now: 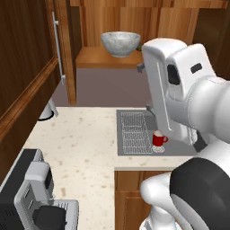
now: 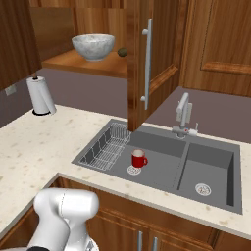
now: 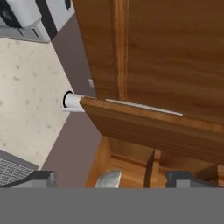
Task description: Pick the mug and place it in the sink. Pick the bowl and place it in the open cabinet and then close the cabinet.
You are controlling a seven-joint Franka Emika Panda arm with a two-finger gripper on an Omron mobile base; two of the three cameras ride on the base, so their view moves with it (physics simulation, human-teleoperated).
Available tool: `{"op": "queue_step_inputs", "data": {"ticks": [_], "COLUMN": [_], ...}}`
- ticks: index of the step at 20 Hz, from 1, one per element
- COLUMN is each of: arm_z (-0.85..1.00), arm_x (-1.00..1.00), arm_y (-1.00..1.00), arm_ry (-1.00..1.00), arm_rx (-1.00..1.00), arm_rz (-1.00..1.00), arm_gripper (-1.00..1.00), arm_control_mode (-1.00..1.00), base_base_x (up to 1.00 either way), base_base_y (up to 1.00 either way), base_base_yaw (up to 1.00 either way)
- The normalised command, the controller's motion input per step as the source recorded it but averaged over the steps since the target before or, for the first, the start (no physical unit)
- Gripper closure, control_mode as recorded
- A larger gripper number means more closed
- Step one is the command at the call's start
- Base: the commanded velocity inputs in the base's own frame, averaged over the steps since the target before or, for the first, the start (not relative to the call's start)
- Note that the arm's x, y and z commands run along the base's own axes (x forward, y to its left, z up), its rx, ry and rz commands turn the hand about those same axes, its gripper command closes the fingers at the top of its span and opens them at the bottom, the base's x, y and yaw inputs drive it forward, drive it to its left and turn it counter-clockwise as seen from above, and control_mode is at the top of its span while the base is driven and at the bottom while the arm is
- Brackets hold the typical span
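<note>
Mug [image 2: 139,159] is already in the sink [image 2: 215,147], upright in the left basin, right by the drain and just beside the wire rack [image 2: 105,148]. Bowl [image 2: 93,46] is already up on the shelf inside the cabinet [image 2: 88,62], sitting level, w/ a small dark item [image 2: 122,51] on the shelf to its right. So both placings look done; what's left, by my read, is shutting the cabinet door [image 2: 152,59], which stands wide open w/ its long bar handle [image 2: 146,63] facing out over the sink.

Right basin holds nothing but its drain. Table [image 2: 34,142] carries a paper towel roll [image 2: 41,95] at far left; coffee machine [image 1: 33,197] sits at the near left corner.

Gripper [image 3: 109,179] is spread wide, holding nothing, its tips near the door's edge in the hand view, w/ the bowl's rim peeking between them. Not touching the door as far as I can tell.
</note>
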Motion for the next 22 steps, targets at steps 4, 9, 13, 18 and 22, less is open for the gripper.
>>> {"op": "queue_step_inputs", "data": {"ticks": [4, 9, 13, 18, 22], "arm_z": [-0.06, 0.00, 0.00, -0.10, -0.24], "arm_x": [0.01, 0.00, 0.19, 0.29, 0.26], "arm_y": [0.28, 0.46, 0.46, 0.47, 0.38], "arm_ry": [-0.21, -0.12, -0.03, 0.00, 0.00], "arm_rx": [-0.11, -0.02, 0.00, 0.10, 0.16], "arm_rz": [0.00, 0.00, -0.01, -0.01, 0.00], "arm_gripper": [-1.00, -1.00, -1.00, -1.00, -1.00], "arm_control_mode": [-1.00, -1.00, -1.00, -1.00, -1.00], "base_base_x": [0.00, 0.00, 0.00, 0.00, 0.00], "base_base_y": [0.00, 0.00, 0.00, 0.00, 0.00], "base_base_yaw": [0.00, 0.00, 0.00, 0.00, 0.00]}}
